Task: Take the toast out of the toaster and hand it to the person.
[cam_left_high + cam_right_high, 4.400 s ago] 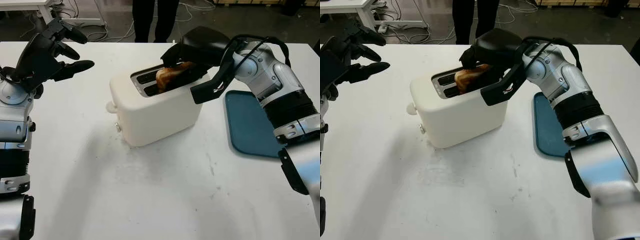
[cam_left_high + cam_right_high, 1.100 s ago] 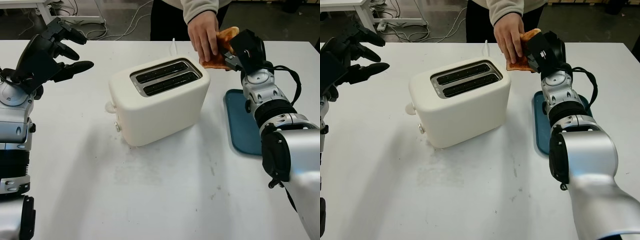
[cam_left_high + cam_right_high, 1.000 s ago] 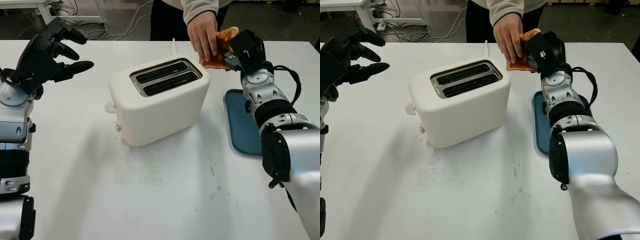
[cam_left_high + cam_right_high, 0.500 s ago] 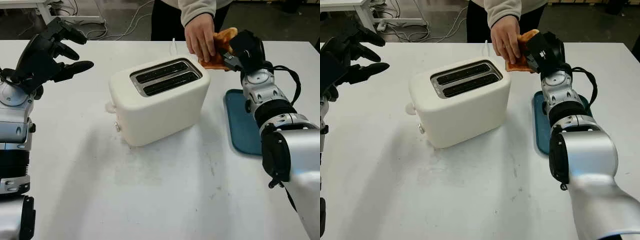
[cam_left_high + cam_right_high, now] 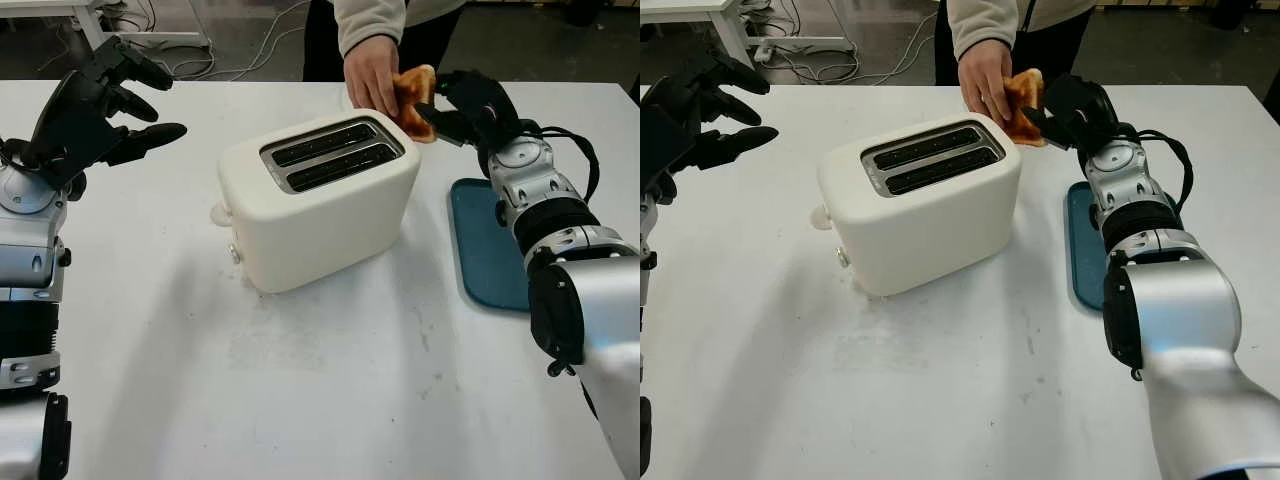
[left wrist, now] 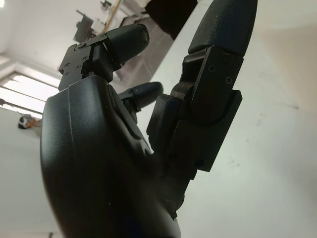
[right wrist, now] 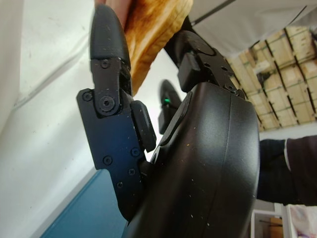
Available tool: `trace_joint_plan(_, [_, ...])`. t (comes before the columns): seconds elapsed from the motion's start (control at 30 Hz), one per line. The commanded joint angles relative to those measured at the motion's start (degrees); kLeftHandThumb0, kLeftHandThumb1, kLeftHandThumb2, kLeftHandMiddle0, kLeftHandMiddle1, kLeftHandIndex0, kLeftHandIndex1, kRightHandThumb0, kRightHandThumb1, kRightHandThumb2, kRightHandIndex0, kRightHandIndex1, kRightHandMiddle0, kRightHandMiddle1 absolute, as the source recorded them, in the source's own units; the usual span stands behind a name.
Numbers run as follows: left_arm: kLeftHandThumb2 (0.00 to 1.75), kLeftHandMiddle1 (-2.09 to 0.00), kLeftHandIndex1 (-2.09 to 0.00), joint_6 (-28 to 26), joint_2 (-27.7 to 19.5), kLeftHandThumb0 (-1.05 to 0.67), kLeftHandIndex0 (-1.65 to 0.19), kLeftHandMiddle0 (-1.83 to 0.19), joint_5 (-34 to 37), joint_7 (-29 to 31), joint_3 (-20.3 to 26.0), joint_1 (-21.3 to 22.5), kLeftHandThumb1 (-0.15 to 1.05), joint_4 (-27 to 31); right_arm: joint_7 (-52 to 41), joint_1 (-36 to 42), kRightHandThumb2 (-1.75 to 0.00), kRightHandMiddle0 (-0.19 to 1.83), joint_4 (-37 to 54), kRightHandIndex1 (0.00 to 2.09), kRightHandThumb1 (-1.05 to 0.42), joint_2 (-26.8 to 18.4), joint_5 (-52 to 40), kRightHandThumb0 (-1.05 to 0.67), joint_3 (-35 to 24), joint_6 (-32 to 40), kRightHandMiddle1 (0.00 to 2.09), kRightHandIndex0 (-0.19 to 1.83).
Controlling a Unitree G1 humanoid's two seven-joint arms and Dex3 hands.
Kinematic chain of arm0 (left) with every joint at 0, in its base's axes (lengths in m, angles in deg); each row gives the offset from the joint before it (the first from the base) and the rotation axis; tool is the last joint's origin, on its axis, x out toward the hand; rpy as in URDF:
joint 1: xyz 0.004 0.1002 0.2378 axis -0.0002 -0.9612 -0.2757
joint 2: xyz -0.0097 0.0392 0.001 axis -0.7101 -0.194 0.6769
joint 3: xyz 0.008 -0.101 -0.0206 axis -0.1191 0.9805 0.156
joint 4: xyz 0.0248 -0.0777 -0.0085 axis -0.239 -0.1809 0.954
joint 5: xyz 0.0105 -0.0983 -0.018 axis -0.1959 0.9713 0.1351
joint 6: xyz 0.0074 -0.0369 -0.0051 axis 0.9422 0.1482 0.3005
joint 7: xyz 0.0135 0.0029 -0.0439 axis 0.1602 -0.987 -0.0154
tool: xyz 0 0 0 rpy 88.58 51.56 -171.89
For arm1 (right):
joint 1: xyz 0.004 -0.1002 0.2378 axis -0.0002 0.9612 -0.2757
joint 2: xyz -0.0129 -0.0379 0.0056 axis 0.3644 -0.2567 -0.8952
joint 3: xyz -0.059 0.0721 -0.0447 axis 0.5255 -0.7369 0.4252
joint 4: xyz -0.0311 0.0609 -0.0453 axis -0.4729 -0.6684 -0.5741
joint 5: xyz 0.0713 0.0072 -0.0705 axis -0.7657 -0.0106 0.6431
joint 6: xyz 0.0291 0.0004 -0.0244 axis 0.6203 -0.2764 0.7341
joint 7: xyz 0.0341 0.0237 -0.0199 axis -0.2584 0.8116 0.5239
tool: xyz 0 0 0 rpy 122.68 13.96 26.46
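Nearest the robot, the white table (image 5: 330, 400) carries the toaster (image 5: 318, 200), both slots showing dark with no bread standing up in them, and a teal tray (image 5: 490, 245) just to its right. The left hand (image 5: 95, 100) is raised over the table's far-left corner, well apart from the toaster, open and holding nothing. Beyond the toaster's far right corner, the right hand (image 5: 1072, 108) is extended toward the person, fingers released from the toast (image 5: 1023, 105), one fingertip close against its near face; whether that tip touches the bread cannot be settled. The toast lies directly ahead of the right hand, on the toaster's side of it, standing roughly on edge with its long axis tilted upward. The person's hand (image 5: 372, 76) grips its far side and covers part of it. Judged from this, the handover is all but complete and withdrawal of the right arm is the remaining move.
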Motion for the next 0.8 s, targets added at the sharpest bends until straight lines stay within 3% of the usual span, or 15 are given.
trace_joint_plan(0.0, [0.00,-1.64,-1.55,-0.37,0.44,-1.05,0.00,0.00,1.28,0.16,0.93,-0.96,0.86,0.81,0.03,0.87,-0.20,0.00,1.39,0.00,-0.92,-1.09,-1.42,-1.03,-1.17,-1.99,0.00,0.01])
trace_joint_plan(0.13, [0.00,-1.64,-1.56,-1.40,1.13,-1.05,0.00,0.00,2.82,-0.49,2.28,-2.97,0.84,3.04,3.53,4.53,-0.18,0.07,4.03,0.02,-0.92,-0.81,-3.99,-1.02,-3.65,-6.59,0.03,0.05])
trace_joint_plan(0.27, [0.01,-1.58,-1.50,-1.38,2.25,-1.05,0.00,0.00,4.54,-1.16,4.27,-6.48,0.86,6.20,4.63,10.59,-0.19,0.13,10.03,0.05,-0.92,-0.19,-6.25,-0.84,-5.14,-12.77,0.04,0.12])
trace_joint_plan(0.47, [0.03,-1.63,-1.53,-0.59,6.95,-1.05,0.00,0.00,6.26,-4.98,6.38,-13.18,0.92,12.16,-0.04,26.37,-0.24,0.21,29.58,0.06,-0.92,3.92,-14.71,-0.65,-8.40,-14.37,0.05,0.19])
trace_joint_plan(0.6, [0.04,-1.64,-1.54,-0.29,10.70,-1.05,0.00,0.00,6.94,-7.32,6.24,-17.39,0.92,15.58,-2.39,38.36,-0.32,0.21,44.25,0.05,-0.92,6.46,-17.39,-0.64,-7.66,-11.50,0.03,0.20])
trace_joint_plan(0.77, [0.06,-1.64,-1.53,1.65,15.28,-1.05,0.00,0.00,6.86,-9.23,5.10,-21.16,0.91,16.87,-3.46,51.22,-0.43,0.14,66.48,0.00,-0.92,12.77,-25.22,-0.40,-6.36,3.39,0.00,0.10])
